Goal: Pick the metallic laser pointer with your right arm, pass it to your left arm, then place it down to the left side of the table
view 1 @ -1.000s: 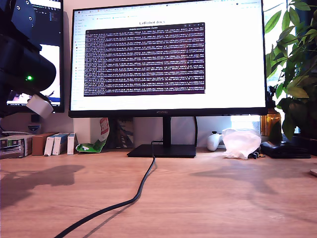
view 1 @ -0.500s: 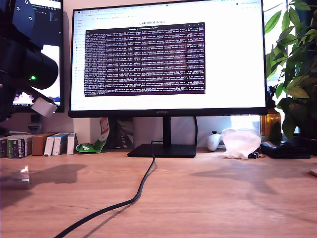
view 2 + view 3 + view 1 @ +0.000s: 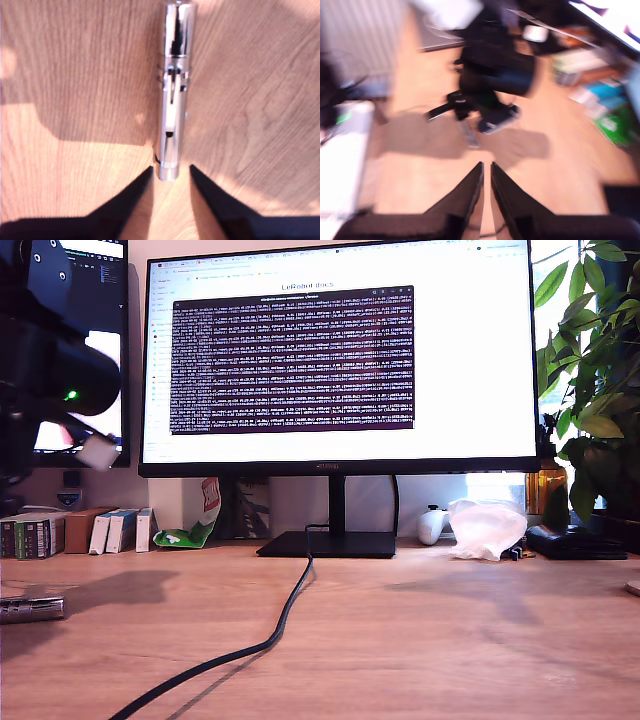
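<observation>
The metallic laser pointer (image 3: 172, 95) lies flat on the wood-grain table (image 3: 75, 75), a shiny silver cylinder with a side clip. My first gripper (image 3: 170, 170) is open, one dark fingertip on each side of the pointer's near end. In the exterior view the pointer (image 3: 30, 608) rests at that view's far left edge, below the raised first arm (image 3: 60, 370) with its green light. My second gripper (image 3: 486, 167) is shut with nothing in it. Its blurred view faces the first arm (image 3: 495, 75) and the pointer (image 3: 470, 134) under it.
A black cable (image 3: 270, 640) runs from the monitor stand (image 3: 330, 543) across the table (image 3: 450, 640) toward its front. Small boxes (image 3: 110, 530) line the back at the exterior view's left. A crumpled plastic bag (image 3: 487, 528) and a plant (image 3: 595, 390) stand at that view's right.
The pointer came down in the exterior view over the last second and now lies still on the table at its left edge. The first arm shifted slightly to the exterior view's right.
</observation>
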### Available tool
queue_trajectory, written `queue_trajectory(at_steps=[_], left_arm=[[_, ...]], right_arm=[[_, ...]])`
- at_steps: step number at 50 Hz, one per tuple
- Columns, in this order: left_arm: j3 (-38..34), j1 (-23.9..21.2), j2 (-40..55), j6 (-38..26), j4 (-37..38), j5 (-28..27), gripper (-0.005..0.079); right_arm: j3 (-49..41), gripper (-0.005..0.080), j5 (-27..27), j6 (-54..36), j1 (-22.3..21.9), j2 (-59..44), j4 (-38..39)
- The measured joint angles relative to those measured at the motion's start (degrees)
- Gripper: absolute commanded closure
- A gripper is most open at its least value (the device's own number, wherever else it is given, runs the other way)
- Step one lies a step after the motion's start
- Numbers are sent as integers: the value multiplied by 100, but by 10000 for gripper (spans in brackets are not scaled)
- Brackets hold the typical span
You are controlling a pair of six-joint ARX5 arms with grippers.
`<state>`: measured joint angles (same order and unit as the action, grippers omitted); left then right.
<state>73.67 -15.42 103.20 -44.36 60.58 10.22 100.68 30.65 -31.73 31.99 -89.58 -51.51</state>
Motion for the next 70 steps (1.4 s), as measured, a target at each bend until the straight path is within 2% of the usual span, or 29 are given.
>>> queue_trajectory(at_steps=[1, 3, 4, 6, 7, 10, 11, 18, 30, 39, 46, 58, 65, 70], left_arm=[[50, 0, -7, 214, -83, -120, 762], [164, 9, -44, 256, -304, -356, 762], [205, 13, -81, 551, -424, -518, 762], [267, 37, -188, 590, -691, -868, 762], [271, 55, -254, 905, -844, -1084, 762], [271, 111, -501, 1021, -1252, -1556, 762], [271, 133, -573, 1412, -1362, -1790, 762], [280, 273, -1058, 1976, -2079, -2426, 762], [334, 315, -1150, 2459, -2695, -3097, 762], [313, 328, -1150, 2669, -3163, -3333, 762], [302, 516, -1150, 2756, -3412, -3635, 762], [214, 1178, -1355, 2774, -3497, -4181, 762], [-203, 1692, -2059, 2763, -3735, -4594, 762], [-669, 2070, -2708, 2763, -4046, -4723, 762]], right_arm=[[0, 763, -61, 90, -37, 0, 26], [0, 763, -186, 341, -151, 0, 63], [0, 763, -240, 426, -216, 0, 66], [0, 763, -304, 605, -339, 0, 66], [0, 763, -323, 702, -391, 0, 66], [0, 763, -415, 898, -595, 0, 68], [0, 763, -474, 984, -649, 0, 70], [0, 764, -1054, 1447, -1034, 0, 267], [-247, 763, -1762, 1952, -1526, 0, 975], [-1200, 763, -2039, 2129, -1849, 2, 1740], [-2166, 763, -2083, 2271, -2120, 94, 2566], [-3657, 763, -2223, 2398, -2667, 1215, 3698], [-4052, 763, -2223, 2424, -3069, 2155, 4347], [-4297, 763, -2212, 2422, -3300, 2660, 4548]])
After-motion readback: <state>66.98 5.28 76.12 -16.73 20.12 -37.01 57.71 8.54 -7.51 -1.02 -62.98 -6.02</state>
